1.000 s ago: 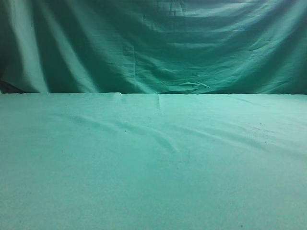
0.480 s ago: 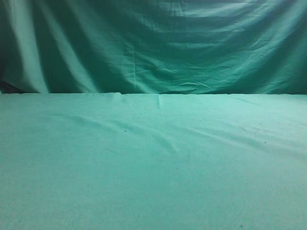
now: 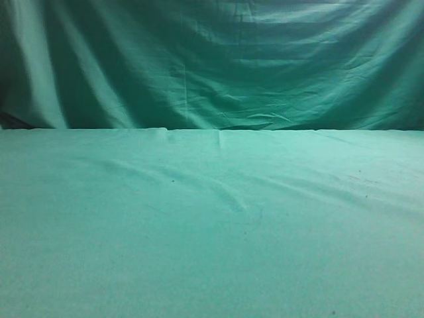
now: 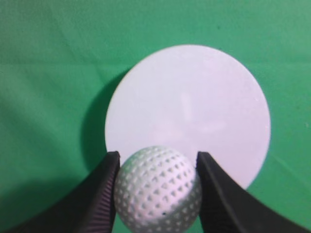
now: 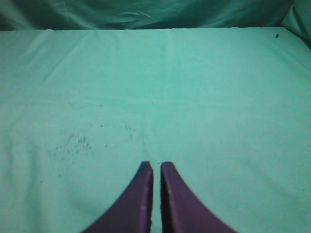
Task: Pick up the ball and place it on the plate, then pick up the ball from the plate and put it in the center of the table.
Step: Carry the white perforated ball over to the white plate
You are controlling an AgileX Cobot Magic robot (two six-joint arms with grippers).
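Note:
In the left wrist view my left gripper (image 4: 156, 158) is shut on the white dimpled ball (image 4: 158, 188), one black finger on each side of it. The ball hangs over the near edge of a round white plate (image 4: 194, 97) that lies on the green table cloth (image 4: 48, 97). In the right wrist view my right gripper (image 5: 156, 166) is shut and empty above the green table (image 5: 194, 97). The exterior view shows only the bare table (image 3: 212, 232); ball, plate and grippers are out of it.
A draped green backdrop (image 3: 212, 59) hangs behind the table's far edge. It also shows at the top of the right wrist view (image 5: 146, 12). Small dark specks (image 5: 73, 143) mark the cloth ahead of the right gripper.

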